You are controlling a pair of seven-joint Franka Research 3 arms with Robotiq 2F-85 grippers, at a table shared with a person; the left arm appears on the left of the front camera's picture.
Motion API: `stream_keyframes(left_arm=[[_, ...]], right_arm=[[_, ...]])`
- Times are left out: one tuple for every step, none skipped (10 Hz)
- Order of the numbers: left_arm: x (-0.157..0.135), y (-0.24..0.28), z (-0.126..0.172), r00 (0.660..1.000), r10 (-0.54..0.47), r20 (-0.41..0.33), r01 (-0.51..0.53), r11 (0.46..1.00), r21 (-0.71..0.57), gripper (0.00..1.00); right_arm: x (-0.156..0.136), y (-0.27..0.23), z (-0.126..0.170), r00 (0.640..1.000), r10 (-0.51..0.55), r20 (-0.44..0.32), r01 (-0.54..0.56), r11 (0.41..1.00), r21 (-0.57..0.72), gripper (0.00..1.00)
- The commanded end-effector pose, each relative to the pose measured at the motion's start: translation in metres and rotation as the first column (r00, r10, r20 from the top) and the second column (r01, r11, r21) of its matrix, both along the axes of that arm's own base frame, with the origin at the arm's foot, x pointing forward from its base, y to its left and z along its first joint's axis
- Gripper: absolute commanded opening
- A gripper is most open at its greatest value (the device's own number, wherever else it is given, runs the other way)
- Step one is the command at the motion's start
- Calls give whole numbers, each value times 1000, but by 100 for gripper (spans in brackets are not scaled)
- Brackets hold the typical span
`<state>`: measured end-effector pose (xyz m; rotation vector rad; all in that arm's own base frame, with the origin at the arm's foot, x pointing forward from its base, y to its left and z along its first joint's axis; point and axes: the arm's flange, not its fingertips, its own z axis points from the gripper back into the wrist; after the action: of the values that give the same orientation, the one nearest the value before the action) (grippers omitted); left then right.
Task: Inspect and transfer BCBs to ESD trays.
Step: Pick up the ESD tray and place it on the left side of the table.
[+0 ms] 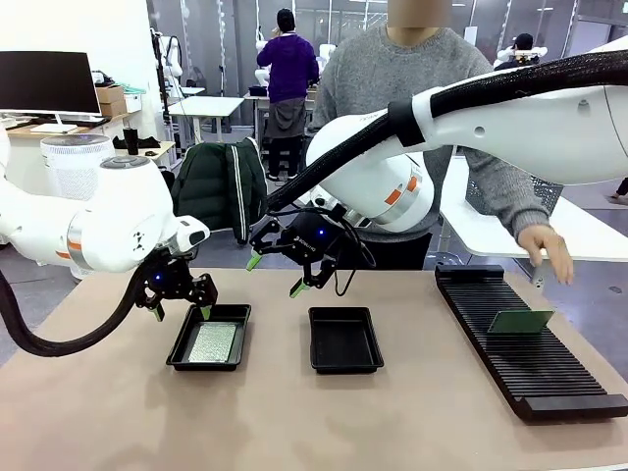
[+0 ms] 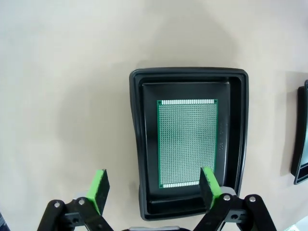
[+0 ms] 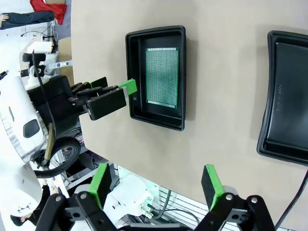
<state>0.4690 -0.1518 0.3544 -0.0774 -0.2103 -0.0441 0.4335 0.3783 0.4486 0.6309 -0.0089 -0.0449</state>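
Left gripper (image 1: 183, 312), spread wide and empty, hangs over the rim of a tray (image 1: 177, 355) holding one board (image 1: 212, 342). Right gripper (image 1: 275, 276), likewise spread, holds nothing. Another board (image 1: 520, 321) stands in the rack (image 1: 549, 378), its lower edge hidden.

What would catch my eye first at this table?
The green circuit board lying in the left black tray, with the left gripper open above it. A second tray sits empty mid-table, the right gripper open nearby, and another board stands in the ribbed rack on the right.
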Motion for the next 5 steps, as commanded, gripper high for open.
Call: stream_keyframes(left_arm=[[3,1,-13,999,45,12,-45,999,22,100],[6,3,-18,999,52,10,-52,998,17,100],[9,5,-23,998,58,6,-58,998,13,100],[10,6,-24,998,60,9,-60,998,14,100],[12,5,-27,998,57,9,-57,998,18,100]], right_arm=[[0,-1,0,1000,-1,-1,1,1000,0,100],[0,-1,0,1000,-1,-1,1,1000,0,100],[0,-1,0,1000,-1,-1,1,1000,0,100],[0,-1,0,1000,-1,-1,1,1000,0,100],[0,-1,0,1000,-1,-1,1,1000,0,100]])
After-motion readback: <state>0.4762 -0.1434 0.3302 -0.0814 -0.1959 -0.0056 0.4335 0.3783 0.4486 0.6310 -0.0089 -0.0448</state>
